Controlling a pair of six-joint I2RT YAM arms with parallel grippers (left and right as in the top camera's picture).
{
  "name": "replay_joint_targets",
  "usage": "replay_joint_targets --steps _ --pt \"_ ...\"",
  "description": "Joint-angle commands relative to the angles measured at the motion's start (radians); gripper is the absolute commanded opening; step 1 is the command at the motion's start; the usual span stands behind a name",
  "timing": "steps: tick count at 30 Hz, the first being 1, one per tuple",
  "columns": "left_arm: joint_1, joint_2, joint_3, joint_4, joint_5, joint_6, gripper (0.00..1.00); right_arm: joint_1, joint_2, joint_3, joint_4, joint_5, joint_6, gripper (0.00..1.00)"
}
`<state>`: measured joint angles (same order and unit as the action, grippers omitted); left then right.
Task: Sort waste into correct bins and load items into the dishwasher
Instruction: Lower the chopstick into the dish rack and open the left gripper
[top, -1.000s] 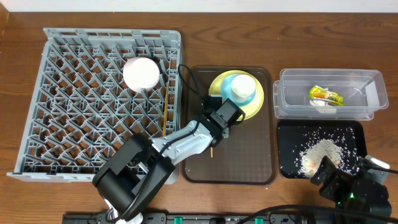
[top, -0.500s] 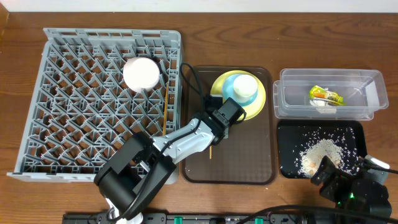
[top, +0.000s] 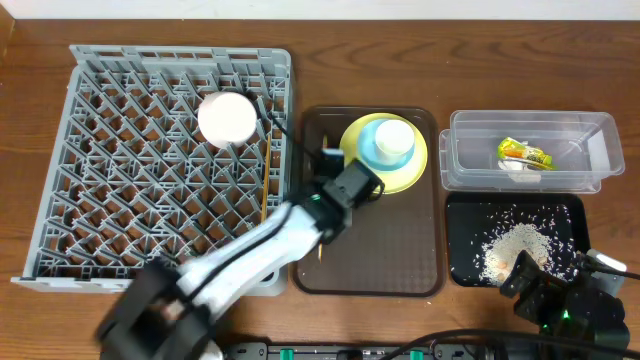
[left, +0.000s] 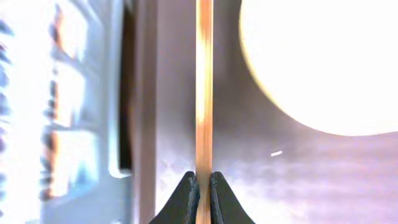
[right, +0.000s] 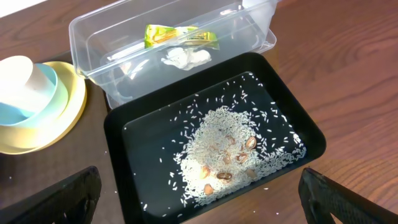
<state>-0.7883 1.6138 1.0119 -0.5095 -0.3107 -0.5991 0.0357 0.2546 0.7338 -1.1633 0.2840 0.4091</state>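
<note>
My left gripper (top: 326, 192) is shut on a thin wooden chopstick (left: 204, 93) over the left part of the brown serving tray (top: 400, 255). The stick runs straight ahead between the closed fingertips (left: 204, 186). Beside it on that tray sits the pale yellow plate (top: 415, 172) with the small blue-white cup (top: 391, 140) on it. The grey dish rack (top: 150, 230) holds the white bowl (top: 227, 118) and another chopstick (top: 264, 195). My right gripper (right: 199, 205) stands open over the near edge of the black tray (right: 124, 174) of rice (right: 224, 146).
The clear tub (top: 590, 140) at the back right holds the green-yellow snack wrapper (top: 525, 153) and a white scrap (right: 185, 57). The black tray lies just in front of it. Bare wooden table surrounds the rack and trays.
The left gripper has closed on the chopstick. The left arm has swung left and now shows blurred, carrying the stick a little toward the rack. The right arm has not moved.
</note>
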Motion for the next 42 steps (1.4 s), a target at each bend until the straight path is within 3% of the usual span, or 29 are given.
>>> replay_joint_targets --steps 1,6,11,26,36,40,41,42 --pt "0.0 -0.23 0.008 -0.013 -0.116 0.091 0.08 -0.006 0.0 0.003 -0.001 0.006 0.005 0.99" --pt "0.009 -0.363 0.008 -0.016 -0.207 0.223 0.08 -0.006 0.0 0.004 -0.001 0.006 0.005 0.99" --pt "0.054 -0.365 0.008 -0.068 -0.206 0.319 0.08 -0.006 0.0 0.003 -0.001 0.006 0.005 0.99" --pt "0.272 -0.172 0.007 -0.154 0.009 0.333 0.08 -0.006 0.0 0.004 -0.001 0.006 0.005 0.99" --pt "0.287 -0.141 0.008 -0.156 0.061 0.332 0.08 -0.006 0.0 0.003 -0.001 0.006 0.005 0.99" --pt "0.287 -0.141 0.008 -0.157 0.06 0.332 0.17 -0.006 0.0 0.003 -0.001 0.006 0.005 0.99" --pt "0.287 -0.141 0.008 -0.156 0.06 0.332 0.29 -0.006 0.0 0.004 -0.001 0.006 0.005 0.99" --pt "0.287 -0.142 0.008 -0.154 0.06 0.332 0.32 -0.006 0.0 0.004 -0.001 0.006 0.005 0.99"
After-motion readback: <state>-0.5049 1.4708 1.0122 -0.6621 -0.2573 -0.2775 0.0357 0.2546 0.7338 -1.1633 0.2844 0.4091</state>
